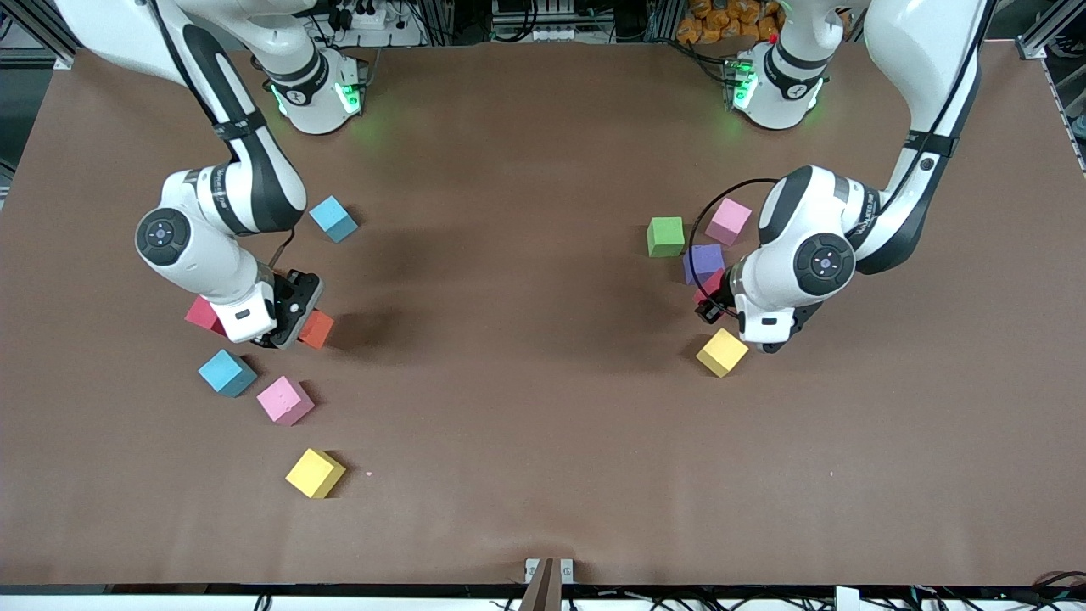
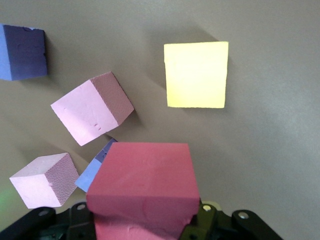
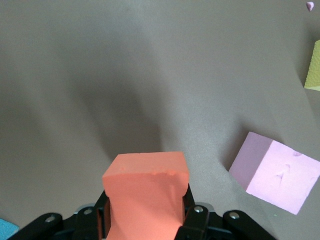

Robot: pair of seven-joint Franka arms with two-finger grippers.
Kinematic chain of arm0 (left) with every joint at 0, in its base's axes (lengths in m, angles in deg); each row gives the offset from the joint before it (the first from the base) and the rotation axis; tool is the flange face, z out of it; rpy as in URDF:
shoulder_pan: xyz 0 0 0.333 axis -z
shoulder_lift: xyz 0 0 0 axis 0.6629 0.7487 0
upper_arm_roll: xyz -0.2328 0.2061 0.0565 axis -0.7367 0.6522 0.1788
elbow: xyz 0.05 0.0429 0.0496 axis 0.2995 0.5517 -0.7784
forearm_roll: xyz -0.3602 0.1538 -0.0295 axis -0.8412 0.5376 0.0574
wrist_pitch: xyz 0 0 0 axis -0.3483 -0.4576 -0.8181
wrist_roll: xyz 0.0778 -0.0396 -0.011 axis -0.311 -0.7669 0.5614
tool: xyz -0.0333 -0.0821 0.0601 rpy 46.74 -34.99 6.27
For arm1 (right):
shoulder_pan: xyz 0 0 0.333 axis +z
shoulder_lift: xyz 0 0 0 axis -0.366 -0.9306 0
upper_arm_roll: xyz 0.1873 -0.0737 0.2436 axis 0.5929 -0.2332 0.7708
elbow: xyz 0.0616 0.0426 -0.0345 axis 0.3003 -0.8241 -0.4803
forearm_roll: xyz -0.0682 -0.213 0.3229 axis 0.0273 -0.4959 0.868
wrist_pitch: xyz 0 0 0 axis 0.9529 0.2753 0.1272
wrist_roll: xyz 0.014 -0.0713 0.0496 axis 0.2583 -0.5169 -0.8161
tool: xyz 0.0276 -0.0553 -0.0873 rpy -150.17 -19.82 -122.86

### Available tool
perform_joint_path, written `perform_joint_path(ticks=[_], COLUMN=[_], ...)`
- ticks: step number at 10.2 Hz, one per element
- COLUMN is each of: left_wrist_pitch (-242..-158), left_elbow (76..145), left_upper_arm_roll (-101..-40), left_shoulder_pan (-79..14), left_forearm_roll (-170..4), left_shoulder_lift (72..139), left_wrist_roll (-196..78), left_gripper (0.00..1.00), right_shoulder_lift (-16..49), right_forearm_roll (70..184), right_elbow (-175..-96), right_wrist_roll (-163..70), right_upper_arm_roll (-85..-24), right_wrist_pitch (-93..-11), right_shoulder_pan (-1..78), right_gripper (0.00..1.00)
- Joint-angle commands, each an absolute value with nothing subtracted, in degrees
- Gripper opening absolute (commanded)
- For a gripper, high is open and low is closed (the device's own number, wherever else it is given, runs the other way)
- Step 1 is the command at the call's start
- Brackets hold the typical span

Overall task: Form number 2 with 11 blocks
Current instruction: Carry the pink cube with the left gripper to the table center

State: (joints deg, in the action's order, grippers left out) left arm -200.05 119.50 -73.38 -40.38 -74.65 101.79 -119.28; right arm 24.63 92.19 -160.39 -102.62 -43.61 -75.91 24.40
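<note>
Blocks sit in two groups on the brown tabletop (image 1: 526, 407), thirteen in all.

At the right arm's end are six: two light blue (image 1: 333, 218) (image 1: 226, 372), one red (image 1: 204, 315), one pink (image 1: 285, 400), one yellow (image 1: 315, 473) at six o'clock of the group, and one orange block (image 3: 145, 192) pinched by the right gripper (image 1: 293, 327) fingers.

At the left arm's end are seven: green (image 1: 665, 236), two pink (image 1: 728, 221), two purple (image 1: 704, 261), yellow (image 1: 722, 351), and a red block (image 2: 145, 182) that the left gripper (image 1: 713, 305) fingers squeeze, over the tabletop.

No number 2 is built yet.

Orange block (image 3: 146, 192), red block (image 2: 145, 190)
</note>
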Motion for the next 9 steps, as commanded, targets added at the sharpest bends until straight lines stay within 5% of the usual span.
perform_joint_path(ticks=[1,9], left_wrist_pitch=[-200.88,-201.76], left_elbow=[120.82,120.82], left_upper_arm_roll=[-73.56,-73.65], left_shoulder_pan=[-40.81,-40.29], left_forearm_roll=[-75.94,-76.03], left_shoulder_lift=[100.7,101.32], left_wrist_roll=[-121.26,-126.79], left_gripper=[0.0,0.0], right_shoulder_lift=[26.04,27.27], right_forearm_roll=[93.59,93.59], right_elbow=[-161.5,-160.89], right_wrist_roll=[-101.22,-101.74], right_upper_arm_roll=[-43.22,-43.57], right_wrist_pitch=[-75.29,-72.83], right_shoulder_pan=[25.16,23.59], right_gripper=[0.35,0.34])
